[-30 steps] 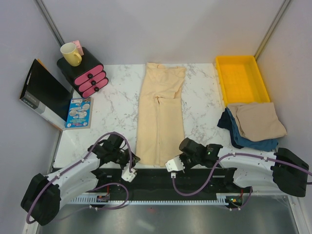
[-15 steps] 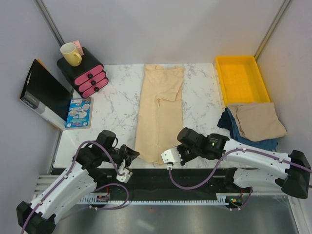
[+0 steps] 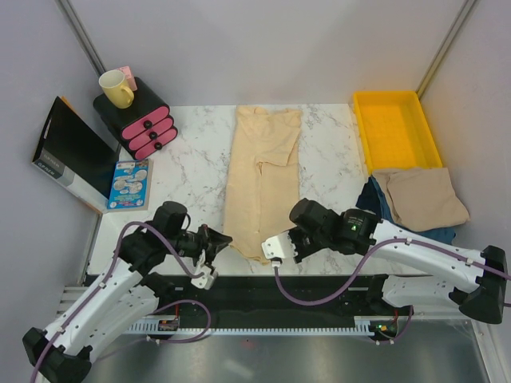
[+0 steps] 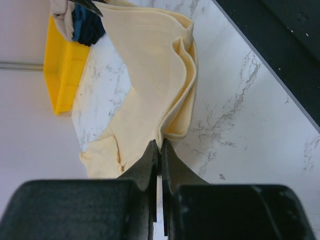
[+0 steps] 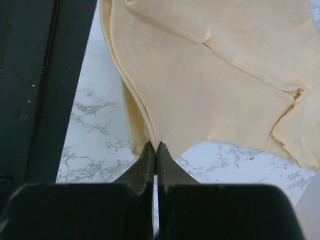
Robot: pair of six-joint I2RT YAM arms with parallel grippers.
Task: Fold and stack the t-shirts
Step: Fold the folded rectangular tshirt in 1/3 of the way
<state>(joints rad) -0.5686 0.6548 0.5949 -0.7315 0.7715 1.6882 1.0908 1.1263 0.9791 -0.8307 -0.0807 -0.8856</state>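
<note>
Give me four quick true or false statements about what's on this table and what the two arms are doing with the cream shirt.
1. The left gripper and right gripper are each shut on the near edge of the cream t-shirt. True.
2. A folded shirt lies in the yellow tray. False: the beige folded shirt lies outside it, on a dark blue garment.
3. The yellow mug stands on the pink drawer unit. True.
4. The cream t-shirt is spread with sleeves wide. False: it is folded into a long narrow strip.

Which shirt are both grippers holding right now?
The long cream t-shirt at mid-table: left gripper and right gripper pinch its near hem. The folded beige shirt and dark blue garment beneath it lie untouched.
</note>
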